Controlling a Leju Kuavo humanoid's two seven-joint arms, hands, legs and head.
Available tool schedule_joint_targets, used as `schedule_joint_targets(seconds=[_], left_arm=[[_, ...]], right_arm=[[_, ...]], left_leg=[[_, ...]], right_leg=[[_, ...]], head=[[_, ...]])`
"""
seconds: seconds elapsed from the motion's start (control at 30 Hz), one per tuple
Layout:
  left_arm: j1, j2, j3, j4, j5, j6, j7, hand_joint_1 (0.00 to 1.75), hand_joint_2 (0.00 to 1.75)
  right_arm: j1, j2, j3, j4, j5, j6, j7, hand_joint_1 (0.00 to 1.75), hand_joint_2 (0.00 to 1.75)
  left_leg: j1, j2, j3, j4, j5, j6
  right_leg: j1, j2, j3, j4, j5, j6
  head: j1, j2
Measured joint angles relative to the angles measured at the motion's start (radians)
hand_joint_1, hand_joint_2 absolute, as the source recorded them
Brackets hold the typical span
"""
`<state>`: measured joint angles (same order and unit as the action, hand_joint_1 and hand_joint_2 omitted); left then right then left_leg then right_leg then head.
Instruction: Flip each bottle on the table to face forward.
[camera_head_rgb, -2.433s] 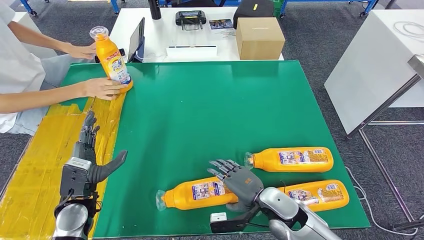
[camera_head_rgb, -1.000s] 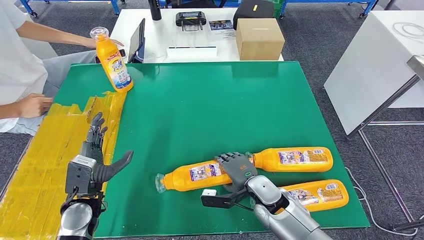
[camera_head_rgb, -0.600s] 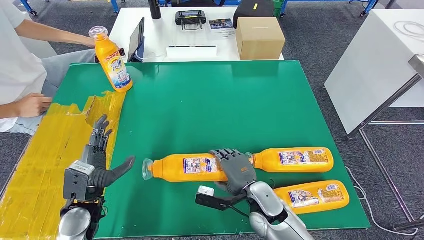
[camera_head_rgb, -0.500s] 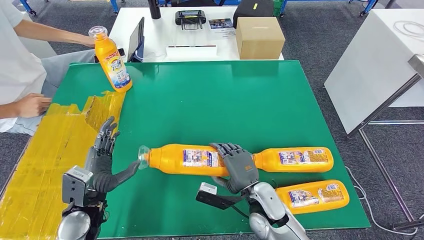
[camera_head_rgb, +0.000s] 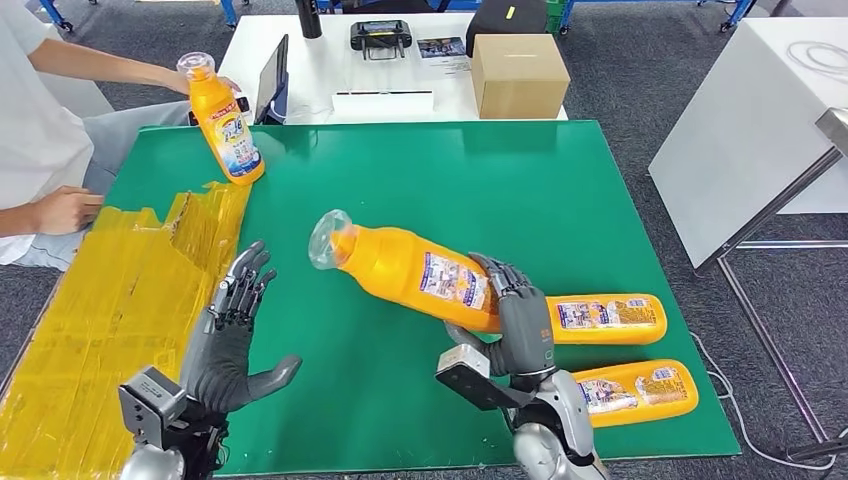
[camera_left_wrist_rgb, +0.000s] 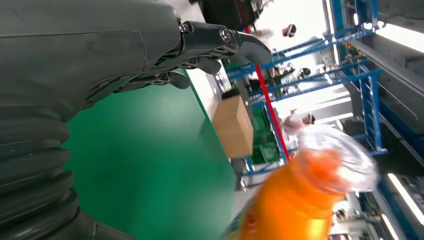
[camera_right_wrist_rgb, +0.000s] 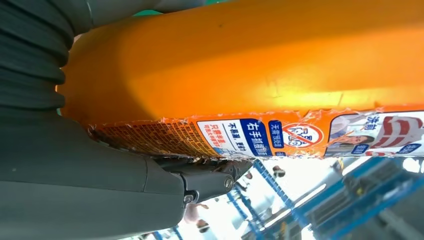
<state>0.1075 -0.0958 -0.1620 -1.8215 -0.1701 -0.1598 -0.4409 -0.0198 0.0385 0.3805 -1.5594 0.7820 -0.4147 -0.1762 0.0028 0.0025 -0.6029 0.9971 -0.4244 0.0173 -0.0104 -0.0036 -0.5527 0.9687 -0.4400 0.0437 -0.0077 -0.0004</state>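
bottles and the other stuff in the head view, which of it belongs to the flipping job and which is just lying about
Part of the job:
held bottle, gripped by the right hand
two lying bottles
upright bottle
left hand, open
green mat

Just lying about:
cardboard box
black device
tablet
person's hand

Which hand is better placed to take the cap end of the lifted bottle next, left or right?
Probably the left. The right hand already grips the lifted bottle near its base, with the cap end tilted up toward the robot's left. The left hand is open and holds nothing, just to the left of that cap end.
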Motion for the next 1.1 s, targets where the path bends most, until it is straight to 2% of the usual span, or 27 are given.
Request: schedule_joint_targets(seconds=[0.13, 0.23, 0.43, 0.57, 0.73, 1.1], left_arm=[[0.002, 0.014, -0.033, -0.006, 0.016, -0.025, 0.006, 0.00, 1.75], [0.001, 0.020, -0.055, -0.006, 0.016, -0.028, 0.006, 0.00, 1.75], [-0.024, 0.032, -0.106, -0.004, 0.020, -0.032, 0.011, 0.00, 1.75], [-0.052, 0.038, -0.137, 0.008, 0.024, -0.031, 0.020, 0.00, 1.75], [-0.077, 0.041, -0.157, 0.025, 0.030, -0.031, 0.024, 0.00, 1.75], [-0.127, 0.041, -0.158, 0.096, 0.046, 0.008, 0.066, 0.00, 1.75]], right_arm=[[0.007, 0.025, -0.046, -0.005, -0.145, 0.033, -0.038, 1.75, 1.75], [0.007, 0.039, -0.070, -0.004, -0.203, 0.063, -0.056, 1.75, 1.75], [-0.005, 0.073, -0.068, 0.027, -0.350, 0.234, -0.111, 1.75, 1.75], [-0.026, 0.101, -0.011, 0.070, -0.368, 0.300, -0.140, 1.75, 1.75], [-0.044, 0.123, 0.065, 0.109, -0.376, 0.339, -0.148, 1.75, 1.75], [-0.105, 0.125, 0.223, 0.189, -0.347, 0.384, -0.144, 1.75, 1.75]], left_leg=[[0.000, 0.000, 0.000, 0.000, 0.000, 0.000], [0.000, 0.000, 0.000, 0.000, 0.000, 0.000], [0.000, 0.000, 0.000, 0.000, 0.000, 0.000], [0.000, 0.000, 0.000, 0.000, 0.000, 0.000], [0.001, 0.000, 0.000, 0.000, 0.000, 0.000], [0.001, 0.000, 0.000, 0.000, 0.000, 0.000]], right_leg=[[0.000, 0.000, 0.000, 0.000, 0.000, 0.000], [0.000, 0.000, 0.000, 0.000, 0.000, 0.000], [0.000, 0.000, 0.000, 0.000, 0.000, 0.000], [0.001, 0.000, 0.000, 0.000, 0.000, 0.000], [0.001, 0.000, 0.000, 0.000, 0.000, 0.000], [0.001, 0.000, 0.000, 0.000, 0.000, 0.000]], head=[[0.000, 0.000], [0.000, 0.000], [0.000, 0.000], [0.000, 0.000], [0.000, 0.000], [0.000, 0.000]])
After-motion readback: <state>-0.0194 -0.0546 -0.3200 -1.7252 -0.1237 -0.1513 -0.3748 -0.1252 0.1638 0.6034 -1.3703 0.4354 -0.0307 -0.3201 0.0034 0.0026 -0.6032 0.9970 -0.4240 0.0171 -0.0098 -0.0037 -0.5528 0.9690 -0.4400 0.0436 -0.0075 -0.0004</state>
